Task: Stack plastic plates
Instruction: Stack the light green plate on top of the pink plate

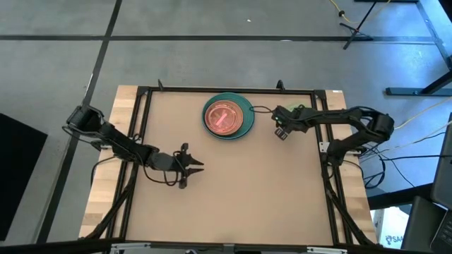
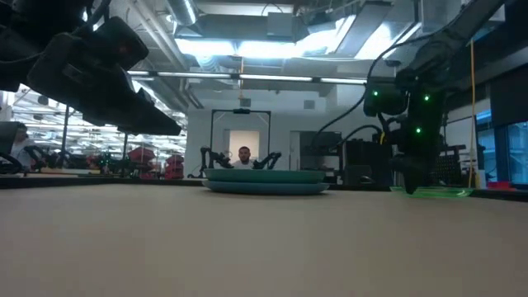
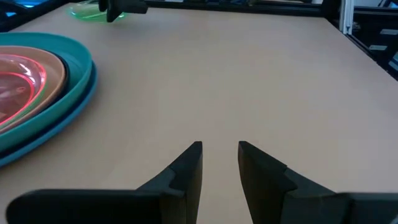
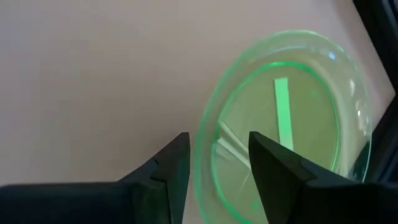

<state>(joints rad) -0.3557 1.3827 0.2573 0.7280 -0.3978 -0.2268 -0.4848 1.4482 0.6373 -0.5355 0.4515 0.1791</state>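
Observation:
A stack of plates (image 1: 228, 116) sits at the table's far middle: a red-pink plate (image 3: 15, 81) on top, a salmon-pink one (image 3: 57, 67) under it, and a teal one (image 3: 78, 62) below, with a blue edge underneath. A translucent neon-green plate (image 4: 292, 118) lies flat on the table to the right of the stack, also seen in the low view (image 2: 433, 191). My right gripper (image 4: 214, 165) is open, low over the green plate's rim (image 4: 205, 143), one finger outside it and one over its inside. My left gripper (image 1: 194, 168) is open above bare table, left of centre.
A black frame (image 1: 145, 127) runs along the tabletop's edges. The middle and near part of the tabletop (image 1: 240, 197) are bare. A person (image 2: 244, 155) sits in the room far beyond the table.

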